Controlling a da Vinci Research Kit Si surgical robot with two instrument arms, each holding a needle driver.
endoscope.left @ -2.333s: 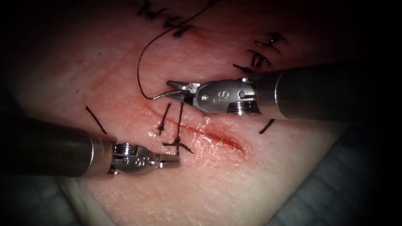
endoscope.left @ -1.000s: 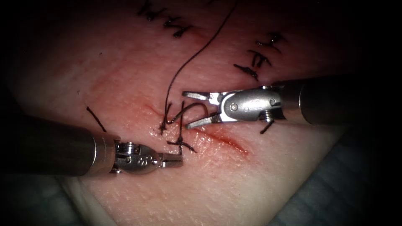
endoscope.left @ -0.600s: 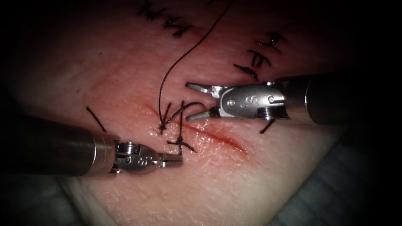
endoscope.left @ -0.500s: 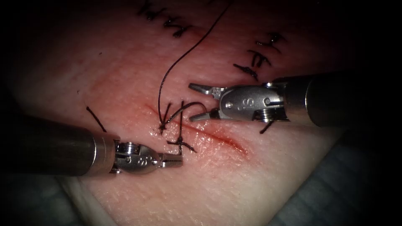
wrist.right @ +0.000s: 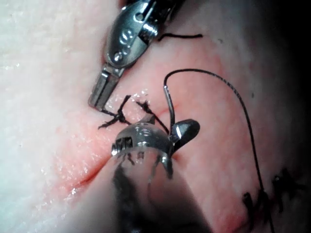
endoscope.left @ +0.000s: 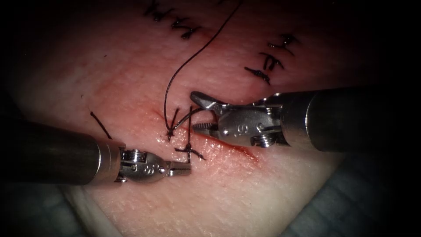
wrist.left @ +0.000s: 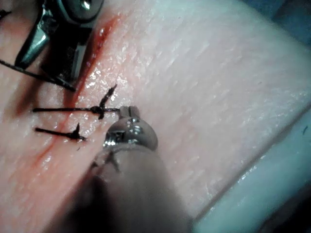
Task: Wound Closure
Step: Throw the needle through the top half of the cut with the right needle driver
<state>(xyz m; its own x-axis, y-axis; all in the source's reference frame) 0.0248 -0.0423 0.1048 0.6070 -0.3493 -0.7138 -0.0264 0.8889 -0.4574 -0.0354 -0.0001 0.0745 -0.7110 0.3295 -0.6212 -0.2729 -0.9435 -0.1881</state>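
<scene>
Needle [endoscope.left: 196, 113] between right hand's [endoscope.left: 199, 112] parted jaws.

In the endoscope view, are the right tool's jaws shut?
No: the right end effector stands open around the needle beside the cut.

Your right tool [wrist.right: 171, 133] has its jaws spread about the needle [wrist.right: 168, 109], thread [wrist.right: 240, 104] trailing over the tissue [wrist.right: 53, 87].

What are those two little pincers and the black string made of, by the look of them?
The right tool and left tool look like polished metal: silvery with bright glints. The thread looks like dark, matte, thin flexible fibre, curving loosely over the tissue; its exact material can't be told.
</scene>
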